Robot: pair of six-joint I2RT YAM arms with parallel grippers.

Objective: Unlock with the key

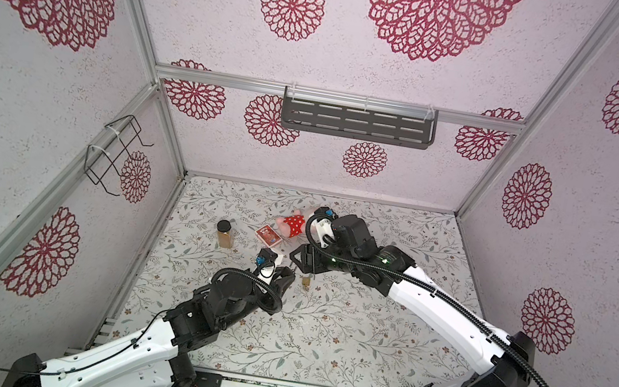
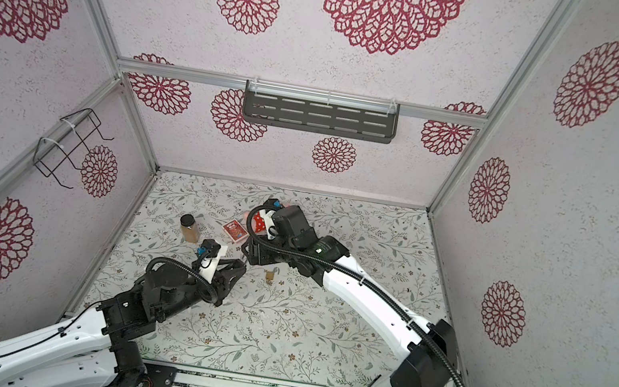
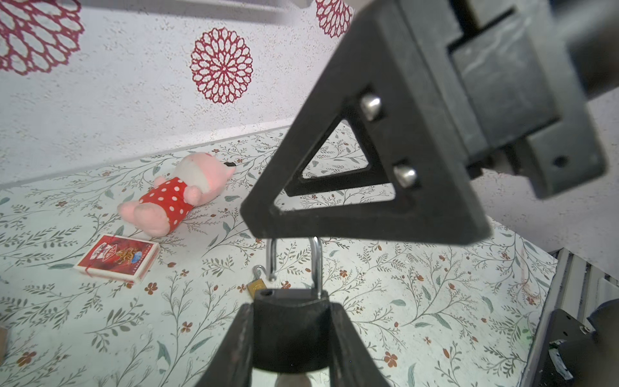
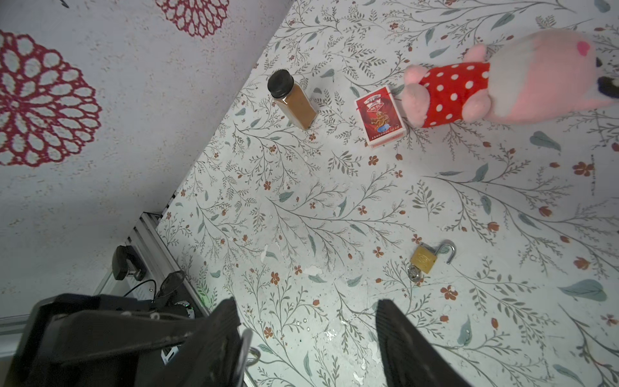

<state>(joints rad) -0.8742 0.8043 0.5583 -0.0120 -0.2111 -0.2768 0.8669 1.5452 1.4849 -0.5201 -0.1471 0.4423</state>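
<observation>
The card box (image 1: 268,235) lies at ten o'clock from the loose padlock (image 1: 305,282). The jar (image 1: 225,234) stands at the box's nine, the plush toy (image 1: 291,225) at two.

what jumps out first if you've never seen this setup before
The pink plush pig in a red polka-dot dress, lying toward the back of the floral table beside a red card box. Then the left gripper, shut on a black padlock with its shackle open. A small brass padlock, also open, lies on the table near the open, empty right gripper.
</observation>
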